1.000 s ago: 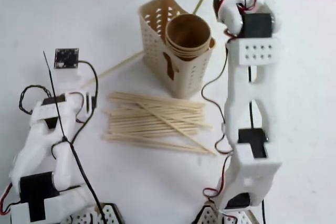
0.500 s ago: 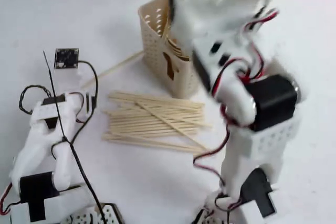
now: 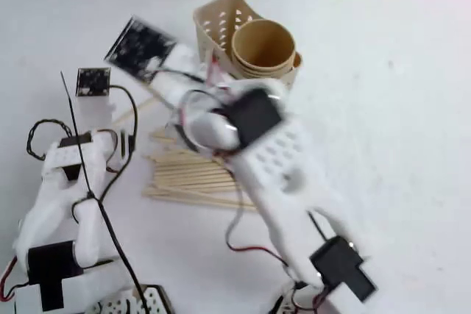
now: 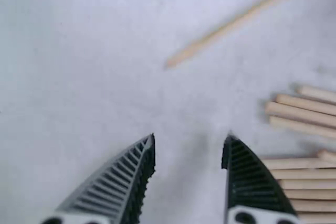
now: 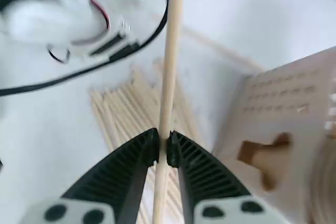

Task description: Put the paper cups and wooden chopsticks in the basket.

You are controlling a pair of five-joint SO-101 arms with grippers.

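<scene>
Stacked paper cups (image 3: 263, 45) stand inside the perforated beige basket (image 3: 217, 23), whose wall also shows in the right wrist view (image 5: 283, 98). A pile of wooden chopsticks (image 3: 184, 178) lies on the table in front of the basket. My right arm (image 3: 254, 119) stretches over the pile toward the basket's left side. Its gripper (image 5: 163, 148) is shut on one chopstick (image 5: 170, 66), held above the pile (image 5: 131, 108). My left gripper (image 4: 189, 140) is open and low over bare table, with the pile (image 4: 299, 129) beside it and a stray chopstick (image 4: 241, 19) ahead.
The stray chopstick (image 3: 131, 113) lies on the table left of the basket. The left arm (image 3: 70, 182) with its cables sits at the left front, and appears in the right wrist view (image 5: 68, 19). The white table (image 3: 397, 108) is bare to the right.
My right arm swung from behind the basket's right side across to its left, over the chopstick pile, carrying the chopstick. The left arm has stayed still.
</scene>
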